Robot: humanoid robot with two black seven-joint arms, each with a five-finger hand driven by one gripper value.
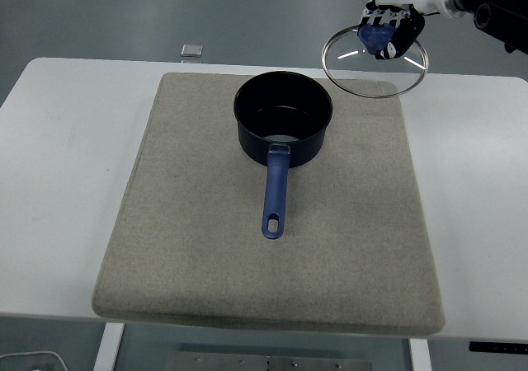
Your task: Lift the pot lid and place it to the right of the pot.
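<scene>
Head view: round glass lid (375,62) with a thin metal rim, hanging tilted in the air up right of the pot (283,130). Right hand (385,33) clamped on its blue knob. Dark, glossy, open pot with a long blue handle, sitting on a coarse beige mat (272,247) over the white worktop (58,181).
</scene>
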